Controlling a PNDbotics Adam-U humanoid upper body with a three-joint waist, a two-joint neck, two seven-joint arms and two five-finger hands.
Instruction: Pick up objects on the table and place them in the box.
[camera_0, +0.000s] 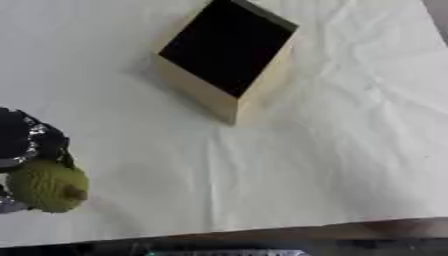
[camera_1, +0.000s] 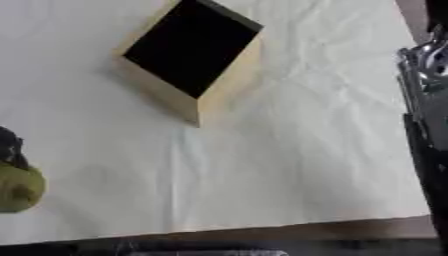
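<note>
The left hand (camera_0: 26, 145) grasps a green bumpy fruit (camera_0: 48, 186) at the table's (camera_0: 332, 165) left edge, well apart from the wooden box (camera_0: 229, 60); the right hand's (camera_1: 424, 90) fingers are released

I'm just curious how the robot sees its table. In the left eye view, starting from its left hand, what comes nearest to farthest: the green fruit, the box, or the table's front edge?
1. Green fruit: held in the left hand, at the left edge.
2. Table's front edge: below, along the bottom.
3. Box: upper middle, dark opening facing up.
</note>
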